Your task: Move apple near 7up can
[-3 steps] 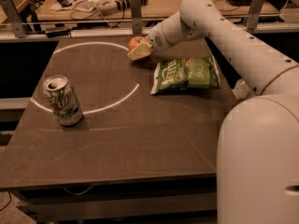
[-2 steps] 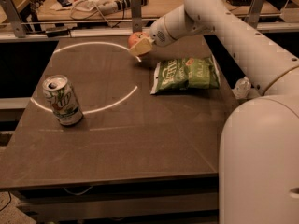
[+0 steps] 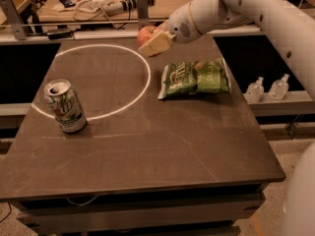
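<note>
Hand (image 3: 153,41) snug around the apple (image 3: 144,32) above the table's (image 3: 172,146) far edge.

A dark table (image 3: 147,151) carries a 7up can (image 3: 65,106) upright near its left edge, on a white ring (image 3: 149,75), and a green chip bag (image 3: 194,77) flat toward the right edge; the gripper (image 3: 152,39) clasps the apple (image 3: 144,33) above the far edge.

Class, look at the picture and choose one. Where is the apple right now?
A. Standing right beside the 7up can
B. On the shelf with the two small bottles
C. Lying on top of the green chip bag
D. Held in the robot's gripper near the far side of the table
D: the gripper is shut on the apple near the far side of the table, apart from the 7up can and the chip bag.
</note>
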Controlling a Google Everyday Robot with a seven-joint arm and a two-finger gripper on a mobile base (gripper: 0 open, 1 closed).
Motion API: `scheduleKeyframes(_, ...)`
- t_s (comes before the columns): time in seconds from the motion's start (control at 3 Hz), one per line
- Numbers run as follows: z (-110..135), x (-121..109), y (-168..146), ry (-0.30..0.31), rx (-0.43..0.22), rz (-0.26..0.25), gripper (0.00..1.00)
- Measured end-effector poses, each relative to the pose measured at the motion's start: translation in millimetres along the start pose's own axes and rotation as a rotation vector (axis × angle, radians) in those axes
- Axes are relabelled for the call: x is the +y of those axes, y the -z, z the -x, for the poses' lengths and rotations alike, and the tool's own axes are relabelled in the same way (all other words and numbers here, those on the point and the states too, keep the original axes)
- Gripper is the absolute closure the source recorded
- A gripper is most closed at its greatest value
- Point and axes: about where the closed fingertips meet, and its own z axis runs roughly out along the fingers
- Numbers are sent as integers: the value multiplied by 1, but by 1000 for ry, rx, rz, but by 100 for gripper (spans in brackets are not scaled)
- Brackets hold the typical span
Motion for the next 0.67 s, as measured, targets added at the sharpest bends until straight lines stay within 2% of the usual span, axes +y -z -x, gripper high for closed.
scheduleKeyframes(0.33,-5,51,11,-3,1,40,100)
scheduleKeyframes(0.67,-36,120,-5,32,57,37,100)
